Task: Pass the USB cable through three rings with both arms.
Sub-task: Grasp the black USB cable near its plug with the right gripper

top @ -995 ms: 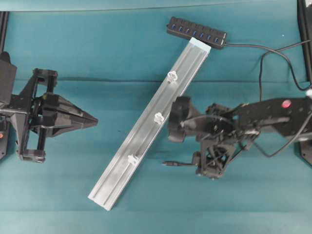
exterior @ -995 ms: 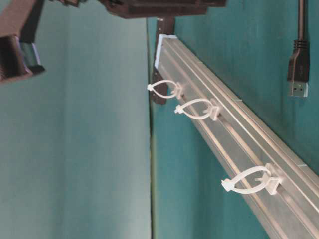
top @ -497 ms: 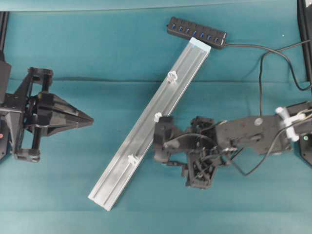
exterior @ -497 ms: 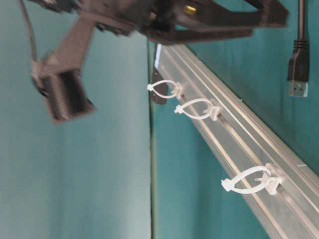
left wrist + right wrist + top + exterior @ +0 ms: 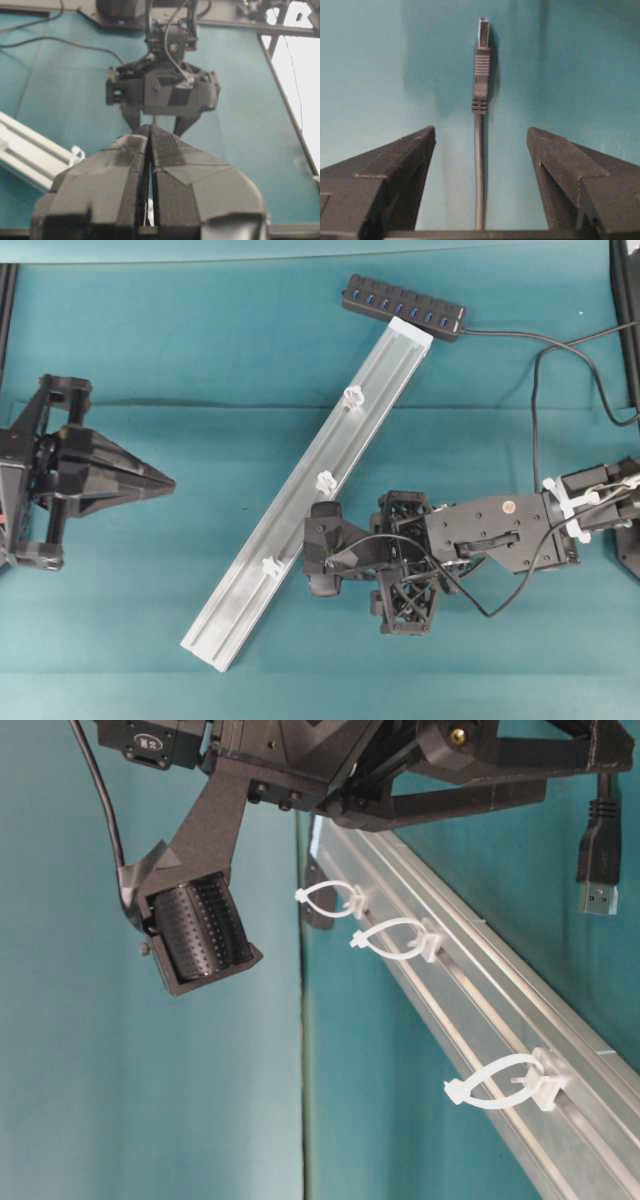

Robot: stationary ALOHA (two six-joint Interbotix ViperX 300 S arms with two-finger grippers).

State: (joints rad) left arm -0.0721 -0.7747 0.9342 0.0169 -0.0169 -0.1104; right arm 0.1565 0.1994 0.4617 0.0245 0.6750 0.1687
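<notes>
USB cable (image 5: 479, 150) lies straight, plug pointing away from right wrist camera.

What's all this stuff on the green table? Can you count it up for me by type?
White plastic rings: 3
Silver rail: 1
Black USB hub: 1
Black USB cable: 1
Robot grippers: 2, the left gripper and the right gripper
Total: 8
</notes>
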